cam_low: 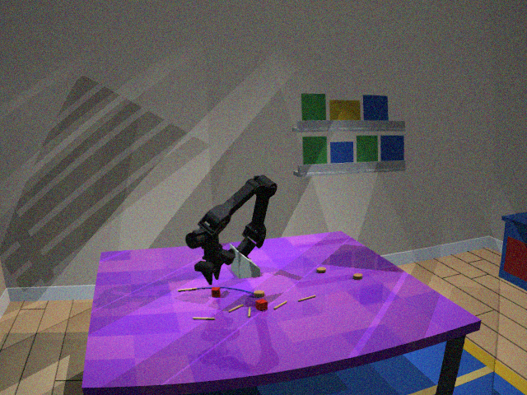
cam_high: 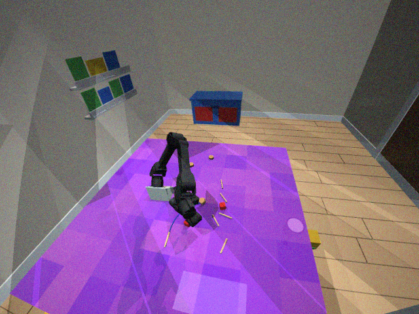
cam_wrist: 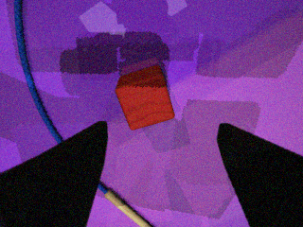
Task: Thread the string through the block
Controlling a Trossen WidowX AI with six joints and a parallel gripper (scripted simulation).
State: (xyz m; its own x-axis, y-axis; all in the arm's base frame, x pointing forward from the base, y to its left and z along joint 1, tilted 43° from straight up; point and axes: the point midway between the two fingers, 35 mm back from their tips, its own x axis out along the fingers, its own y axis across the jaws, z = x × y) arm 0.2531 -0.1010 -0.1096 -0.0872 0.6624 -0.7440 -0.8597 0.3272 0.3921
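Observation:
My gripper (cam_high: 193, 222) (cam_low: 211, 278) (cam_wrist: 163, 130) hangs just above the purple table (cam_high: 101, 270) (cam_low: 383, 314), fingers apart with nothing between them. A small red block (cam_high: 185, 223) (cam_low: 216, 291) (cam_wrist: 144, 96) lies right below it; no hole shows on it. The blue string (cam_high: 173, 221) (cam_low: 238, 290) (cam_wrist: 33, 90) runs from a round wooden button (cam_high: 201, 200) (cam_low: 258, 293) past this block to the thin stick (cam_high: 166, 239) (cam_low: 187, 289) (cam_wrist: 125, 210), which lies flat on the table beside my left finger. A second red block (cam_high: 222, 205) (cam_low: 261, 304) lies further right.
Loose sticks (cam_high: 223, 245) (cam_high: 215, 220) (cam_low: 203, 318) (cam_low: 306, 298) lie scattered around the second block. Two more buttons (cam_high: 211, 157) (cam_low: 321, 269) (cam_low: 357, 276) sit at the far side. A flat white panel (cam_high: 158, 193) (cam_low: 244, 265) stands behind the gripper.

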